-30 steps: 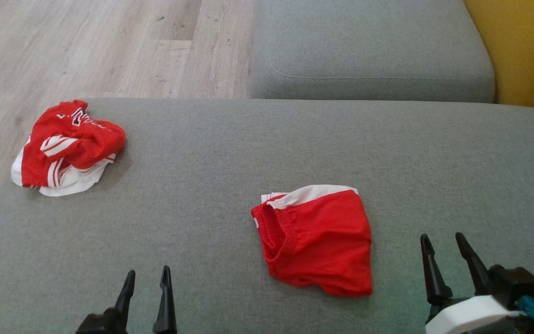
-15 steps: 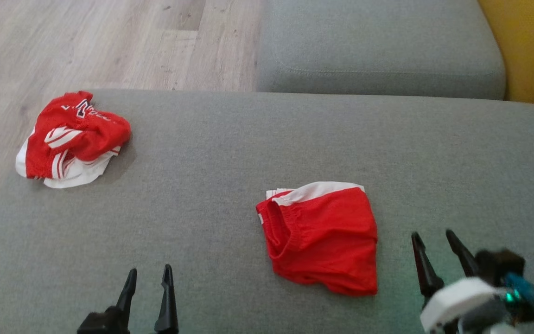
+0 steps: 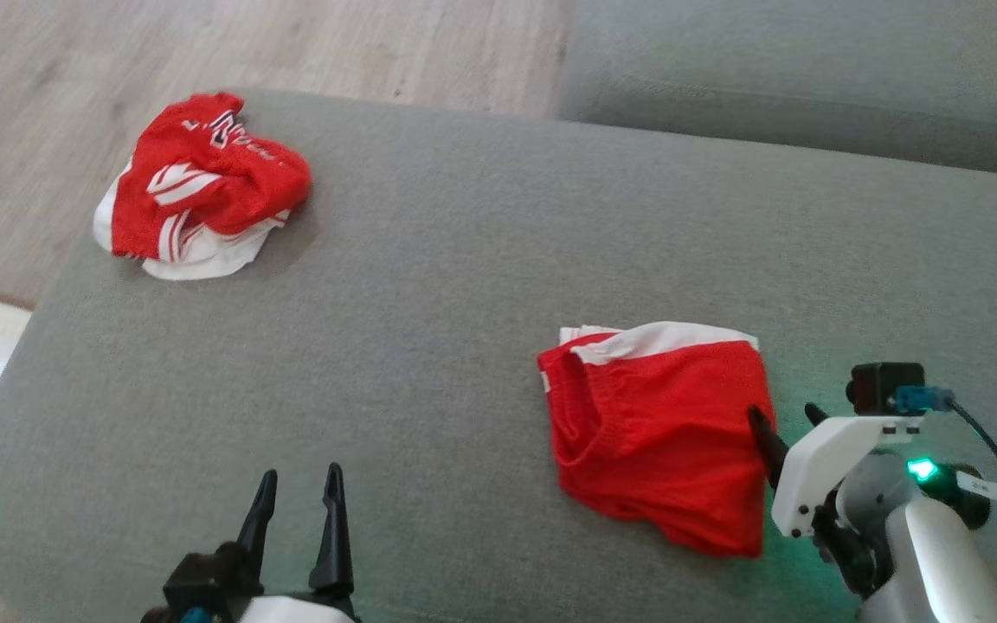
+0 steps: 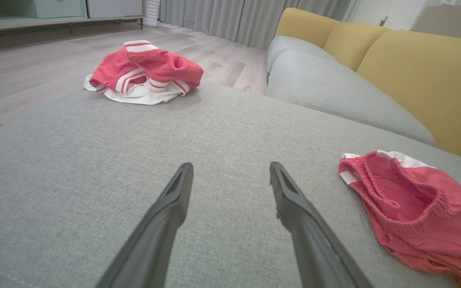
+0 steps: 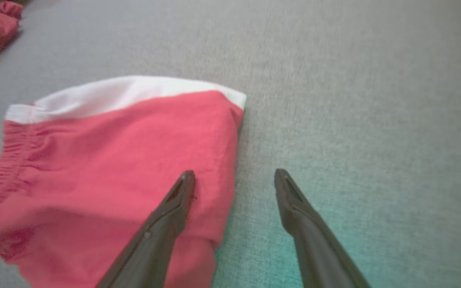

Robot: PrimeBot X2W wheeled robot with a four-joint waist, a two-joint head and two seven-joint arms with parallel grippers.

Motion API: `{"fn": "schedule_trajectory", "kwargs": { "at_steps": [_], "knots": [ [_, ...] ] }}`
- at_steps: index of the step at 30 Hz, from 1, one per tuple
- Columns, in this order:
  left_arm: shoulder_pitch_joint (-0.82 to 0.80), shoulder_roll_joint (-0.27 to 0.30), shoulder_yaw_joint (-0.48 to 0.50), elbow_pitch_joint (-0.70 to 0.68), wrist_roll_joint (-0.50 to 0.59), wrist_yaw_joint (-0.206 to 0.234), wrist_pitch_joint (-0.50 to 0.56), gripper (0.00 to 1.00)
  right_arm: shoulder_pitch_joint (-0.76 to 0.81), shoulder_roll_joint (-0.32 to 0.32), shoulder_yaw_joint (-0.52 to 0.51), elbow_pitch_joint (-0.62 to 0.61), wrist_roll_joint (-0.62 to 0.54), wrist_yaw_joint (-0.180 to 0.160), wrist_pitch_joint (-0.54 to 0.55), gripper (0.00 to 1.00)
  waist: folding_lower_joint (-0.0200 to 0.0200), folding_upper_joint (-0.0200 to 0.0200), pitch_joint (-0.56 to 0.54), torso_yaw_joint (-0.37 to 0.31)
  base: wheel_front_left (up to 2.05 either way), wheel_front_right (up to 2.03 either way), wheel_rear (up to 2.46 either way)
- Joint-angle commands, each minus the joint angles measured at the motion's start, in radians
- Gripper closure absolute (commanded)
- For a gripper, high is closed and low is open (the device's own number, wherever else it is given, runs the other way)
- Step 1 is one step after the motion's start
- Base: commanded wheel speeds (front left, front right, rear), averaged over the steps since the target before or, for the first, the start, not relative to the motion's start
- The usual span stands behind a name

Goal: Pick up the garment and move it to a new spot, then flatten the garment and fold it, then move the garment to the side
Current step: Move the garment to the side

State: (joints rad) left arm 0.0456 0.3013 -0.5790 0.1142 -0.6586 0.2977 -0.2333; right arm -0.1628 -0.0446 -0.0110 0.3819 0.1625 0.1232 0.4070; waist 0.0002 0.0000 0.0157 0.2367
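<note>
Right gripper point(image 5: 234, 176), jaws spread and empty, straddles the right edge of folded red shorts point(image 3: 654, 424) on the grey sofa cushion point(image 3: 429, 285); soft, light fabric, likely best pinched at that edge.

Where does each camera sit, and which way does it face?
Head view: on the head, facing down at the sofa seat; left gripper, right gripper show.
Left wrist view: on that wrist, facing the crumpled garment across the seat; its open fingers.
Right wrist view: on that wrist, facing the folded shorts; its open fingers.
All share the folded shorts.
</note>
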Motion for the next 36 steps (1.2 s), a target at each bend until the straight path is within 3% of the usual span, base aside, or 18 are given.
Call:
{"fn": "schedule_trajectory", "kwargs": {
  "at_steps": [1,6,7,8,10,11,18,33,36],
  "knots": [
    [-0.061,0.0,0.038,-0.023,0.01,-0.006,-0.012,0.0,-0.063,-0.006,0.014,-0.007,-0.004,0.008,0.013,0.0,-0.0002,0.0,0.028,0.035,0.0,0.0,0.0],
    [-0.067,-0.012,0.039,-0.013,0.015,-0.013,-0.018,0.0,-0.082,-0.006,0.017,0.069,0.042,0.008,0.057,0.0,-0.0002,0.0,0.056,0.061,0.0,0.0,0.0],
    [-0.067,-0.012,0.039,-0.012,0.016,-0.014,-0.018,0.0,-0.085,-0.006,0.022,0.074,0.053,0.008,0.06,0.35,-0.0002,0.0,0.062,0.059,0.0,0.0,0.0],
    [-0.069,-0.012,0.038,-0.011,0.018,-0.016,-0.019,0.0,-0.088,-0.006,0.03,0.08,0.063,0.008,0.064,0.56,-0.0002,0.0,0.067,0.056,0.0,0.0,0.0],
    [-0.08,-0.01,0.034,-0.011,0.023,-0.023,-0.019,0.0,-0.097,-0.006,0.041,0.085,0.076,0.008,0.065,0.78,-0.0002,0.0,0.081,0.044,0.0,0.0,0.0],
    [-0.09,-0.007,0.034,-0.011,0.027,-0.027,-0.02,0.0,-0.104,-0.006,0.043,0.083,0.075,0.008,0.059,1.0,-0.0002,0.0,0.09,0.034,0.0,0.0,0.0],
    [-0.162,0.003,0.034,-0.035,0.053,-0.038,-0.016,0.0,-0.18,-0.006,0.013,0.052,0.013,0.008,-0.011,1.0,-0.0002,0.0,0.158,-0.08,0.0,0.0,0.0],
    [-0.312,0.049,0.008,-0.103,0.12,-0.044,0.056,0.0,-0.332,-0.031,-0.099,-0.076,-0.048,0.008,-0.112,1.0,-0.0002,0.0,0.338,-0.538,0.0,0.0,0.0],
    [-0.326,0.055,-0.001,-0.114,0.128,-0.043,0.075,0.0,-0.339,-0.027,-0.101,-0.075,-0.045,0.008,-0.123,1.0,-0.0002,0.0,0.351,-0.586,0.0,0.0,0.0]
  ]
}}
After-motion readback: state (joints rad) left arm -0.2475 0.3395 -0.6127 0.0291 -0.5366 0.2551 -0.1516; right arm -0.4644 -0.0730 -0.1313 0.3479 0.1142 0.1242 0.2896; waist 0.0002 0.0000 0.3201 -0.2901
